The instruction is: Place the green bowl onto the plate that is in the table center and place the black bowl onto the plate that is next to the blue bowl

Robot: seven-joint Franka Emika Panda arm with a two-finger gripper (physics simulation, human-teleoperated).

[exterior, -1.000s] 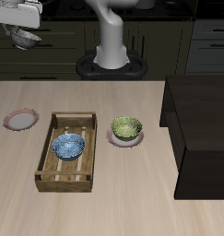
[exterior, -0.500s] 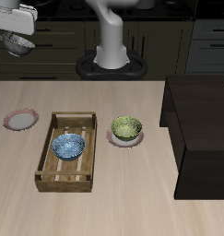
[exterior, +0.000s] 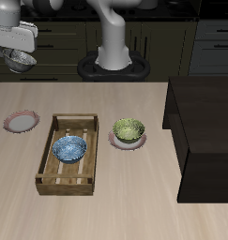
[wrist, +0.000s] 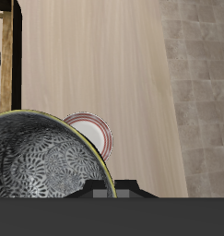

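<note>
My gripper [exterior: 18, 52] is high above the table's back corner, shut on the rim of the black bowl [exterior: 22, 62]. In the wrist view the black bowl [wrist: 44, 164] shows a grey patterned inside and a pale rim. A pink-rimmed plate [exterior: 22, 121] lies empty on the table below and in front of it, beside the tray, and shows in the wrist view [wrist: 93, 133] past the bowl's rim. The green bowl [exterior: 129, 127] sits on the plate [exterior: 116, 142] at the table's center. The blue bowl [exterior: 69, 148] lies in the wooden tray [exterior: 47, 155].
A large dark cabinet block [exterior: 205, 136] stands on the table on the side away from the gripper. The robot's base [exterior: 114, 58] is at the back. The tray's wall [wrist: 6, 55] shows in the wrist view.
My gripper has come down with the black bowl in it, closer to the table. Nothing on the table has moved.
</note>
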